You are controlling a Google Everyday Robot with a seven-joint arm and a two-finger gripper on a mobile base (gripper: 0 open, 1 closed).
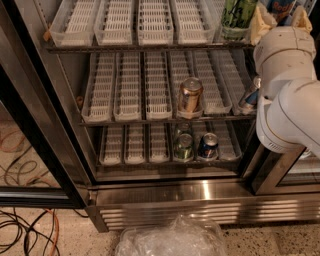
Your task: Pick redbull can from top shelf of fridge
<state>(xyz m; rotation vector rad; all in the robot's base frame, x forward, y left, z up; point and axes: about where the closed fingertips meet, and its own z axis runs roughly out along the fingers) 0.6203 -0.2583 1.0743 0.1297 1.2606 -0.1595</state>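
Stainless-steel fridge (165, 192) stands with its black-framed glass door (37, 135) swung open at the left of the view. Top shelf (150, 47) carries long white slotted trays (155, 22), about 4 of them bare.

Redbull can (281, 6) stands upright at the far right end of the top shelf, cut off by the upper edge of the view. Just beside it, to the left, is 1 tall green can (239, 15).

Gripper (281, 19) is up at that shelf, carried by the white arm (290, 100). Its 2 tan fingers (260, 24) are spread, 1 on each side of the redbull can. Contact between pads and can: cannot tell.

Middle rack: 1 bronze can (190, 95) upright in a tray; 1 more can (248, 100) half hidden behind the arm.

Lowest rack: 2 green cans, one behind the other, and 1 dark blue can (207, 145) beside them.

Floor: crumpled clear plastic (172, 240) in front of the louvred base (200, 212); cables (25, 232) at the left.
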